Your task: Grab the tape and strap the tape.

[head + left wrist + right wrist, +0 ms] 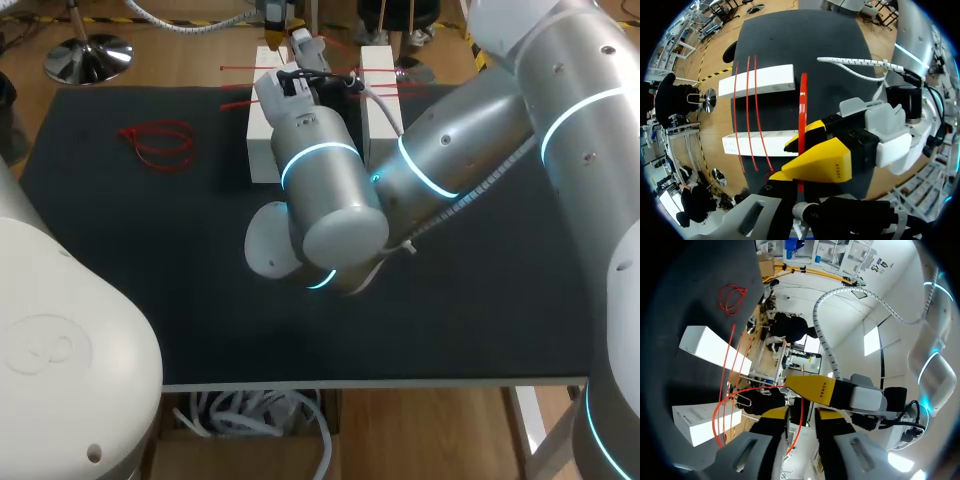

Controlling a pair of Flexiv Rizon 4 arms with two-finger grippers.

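Ties (pixel 238 68) across two blocks (pixel 262 140) at table's (pixel 150 280) far middle; tie loops (pixel 160 145) lying to their left

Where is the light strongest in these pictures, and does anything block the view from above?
Head view: even light; the right arm, its blue rings glowing, hides the middle of the table and part of the white blocks. Left wrist view: the red strap shows plainly against the dark table. Right wrist view: strongest light, off beyond the table, which looks dim.
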